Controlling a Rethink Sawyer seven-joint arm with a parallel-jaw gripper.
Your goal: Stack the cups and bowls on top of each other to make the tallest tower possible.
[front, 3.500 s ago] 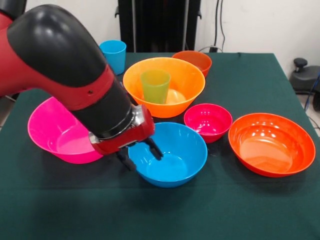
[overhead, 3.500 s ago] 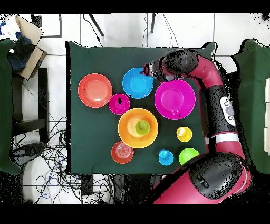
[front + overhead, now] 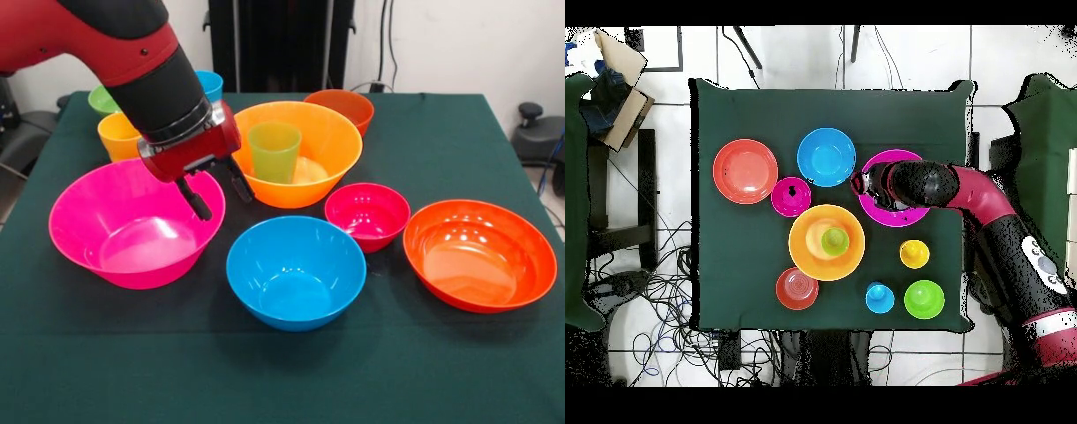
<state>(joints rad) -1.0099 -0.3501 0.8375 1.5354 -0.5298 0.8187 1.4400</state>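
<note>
My gripper (image 3: 218, 193) is open and empty, hanging over the right rim of the big pink bowl (image 3: 115, 238), beside the big orange bowl (image 3: 334, 146). A green cup (image 3: 274, 152) stands upright inside the big orange bowl. The medium blue bowl (image 3: 296, 269) sits in front, apart from the gripper. In the overhead view the gripper (image 3: 858, 185) is at the pink bowl's (image 3: 899, 215) edge, near the blue bowl (image 3: 826, 157) and the big orange bowl (image 3: 805, 250) holding the green cup (image 3: 834, 241). Nothing else is stacked.
The small magenta bowl (image 3: 366, 215) and the wide red-orange bowl (image 3: 479, 254) sit to the right. The small orange-red bowl (image 3: 344, 106), blue cup (image 3: 212, 84), yellow-orange cup (image 3: 117, 135) and small green bowl (image 3: 101, 99) stand at the back. The arm (image 3: 965, 190) crosses the pink bowl.
My gripper has left the blue bowl's left rim, risen and moved back over the pink bowl's right rim. The blue bowl stays where it was. The arm now uncovers the yellow-orange cup and green bowl.
</note>
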